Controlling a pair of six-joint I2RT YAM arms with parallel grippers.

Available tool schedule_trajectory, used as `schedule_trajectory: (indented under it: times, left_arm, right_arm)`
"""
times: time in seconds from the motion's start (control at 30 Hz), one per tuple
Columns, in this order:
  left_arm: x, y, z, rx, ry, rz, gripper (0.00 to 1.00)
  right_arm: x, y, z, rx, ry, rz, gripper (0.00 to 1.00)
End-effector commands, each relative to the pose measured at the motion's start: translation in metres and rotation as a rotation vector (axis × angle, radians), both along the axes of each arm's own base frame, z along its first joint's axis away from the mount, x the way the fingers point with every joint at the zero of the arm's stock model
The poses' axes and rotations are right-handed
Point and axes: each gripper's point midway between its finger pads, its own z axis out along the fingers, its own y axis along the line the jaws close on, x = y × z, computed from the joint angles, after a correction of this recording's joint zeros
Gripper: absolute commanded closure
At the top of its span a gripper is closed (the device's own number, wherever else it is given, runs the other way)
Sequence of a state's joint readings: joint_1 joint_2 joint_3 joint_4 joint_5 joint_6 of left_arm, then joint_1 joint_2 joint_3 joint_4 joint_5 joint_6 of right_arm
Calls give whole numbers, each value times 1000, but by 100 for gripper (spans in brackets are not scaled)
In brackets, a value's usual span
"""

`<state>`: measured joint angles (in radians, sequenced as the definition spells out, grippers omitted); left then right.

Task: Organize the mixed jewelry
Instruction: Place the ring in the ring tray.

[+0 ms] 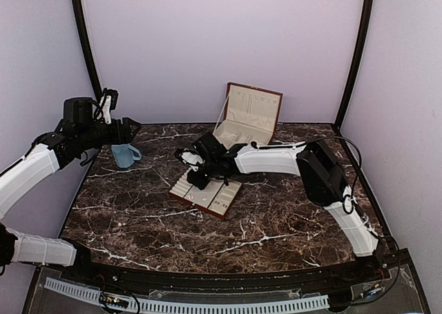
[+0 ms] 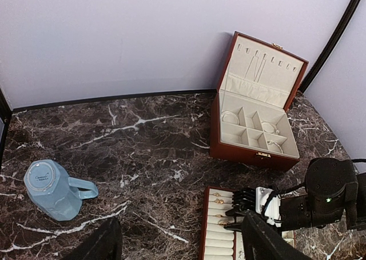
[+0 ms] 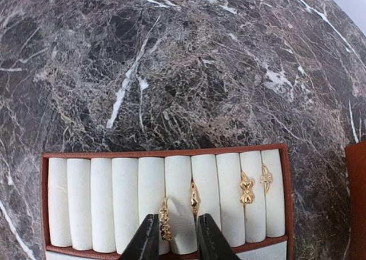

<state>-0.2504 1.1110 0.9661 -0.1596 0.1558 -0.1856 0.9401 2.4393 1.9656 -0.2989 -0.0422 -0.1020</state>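
Marble table (image 1: 138,217); red-brown box (image 2: 246,154) open at the back; ring tray (image 3: 103,208) under the right gripper (image 3: 177,220), jaws just a narrow gap; left gripper (image 2: 180,228) gaping wide, empty; blue cup (image 2: 51,191), base print unreadable; four gold rings (image 3: 246,188) in the tray's slots, one between the right jaws.

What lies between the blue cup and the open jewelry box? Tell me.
Only bare marble tabletop lies between the blue cup and the open box; the left wrist view shows it.
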Motion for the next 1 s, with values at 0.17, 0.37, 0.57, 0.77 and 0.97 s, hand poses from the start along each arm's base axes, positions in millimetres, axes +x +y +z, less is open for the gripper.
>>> schedule_trajectory:
  times: [0.17, 0.37, 0.57, 0.77, 0.97]
  left_arm:
    - [-2, 3, 12, 4, -28, 1, 26]
    - [-1, 3, 11, 5, -27, 2, 25]
    - [-1, 2, 9, 3, -21, 1, 25]
    - [0, 1, 8, 1, -17, -2, 25]
    - [0, 1, 6, 1, -10, -5, 25]
  right_arm:
    - [4, 3, 51, 204, 73, 5, 62]
    - [6, 4, 64, 253, 85, -4, 60]
    - [4, 6, 65, 266, 93, -3, 72]
    - [5, 6, 54, 246, 107, -8, 87]
    - [4, 6, 44, 228, 124, -4, 92]
